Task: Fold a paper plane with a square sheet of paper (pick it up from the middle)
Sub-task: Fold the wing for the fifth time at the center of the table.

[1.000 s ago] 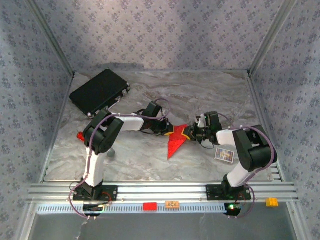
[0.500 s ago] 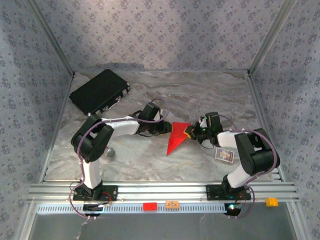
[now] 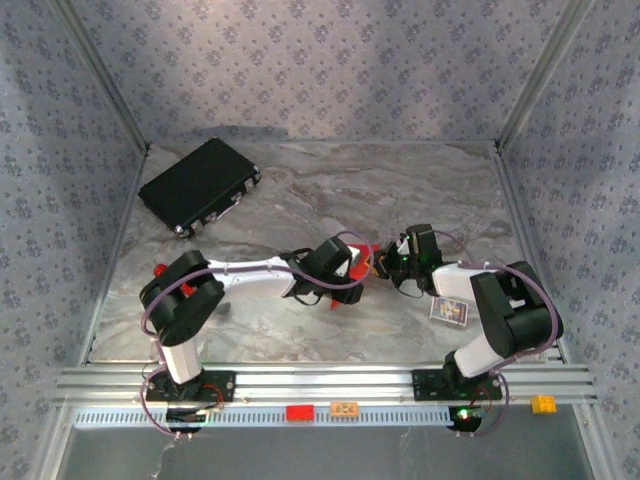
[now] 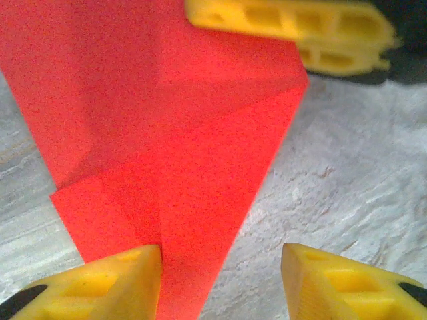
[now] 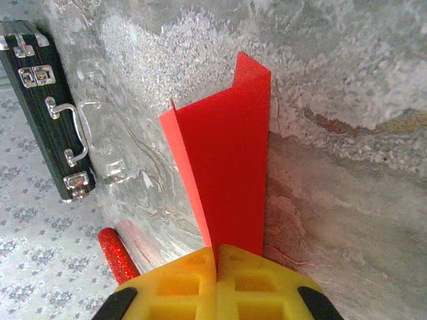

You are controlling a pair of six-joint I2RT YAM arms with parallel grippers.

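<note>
Left wrist view: red paper (image 4: 167, 133) lay as a creased wedge, layers overlapping, narrow tip pointing toward this camera. On top external it sat near the middle of the desk (image 3: 420, 190), a little toward the right edge, mostly hidden under the left arm's wrist. Not flat: right wrist view showed one flap standing up off the marble.

Risks, as judged:
- Single hold only. Right gripper (image 5: 216, 257) was clamped on the end of the wedge away from the tip, fingers pressed together with the paper sandwiched between them. A pull by that arm while the other pressed down could tear the thin sheet or drag a crease askew.
- Left gripper (image 4: 220, 283) stood with jaws apart, holding nothing. Its left finger sat at the tip's edge, its right finger over bare desk. Closing there would likely catch one layer only, or crumple the tip rather than sharpen the fold.
- Overlapped layers looked loose; let go too soon, they could spring open.

Position: wedge tip lay between the left gripper's fingers, hard by the left one; touching or not, could not tell. Opposite end was in the right gripper's pinch. Black case (image 3: 198, 185) sat well apart at the far left corner, no hazard.
</note>
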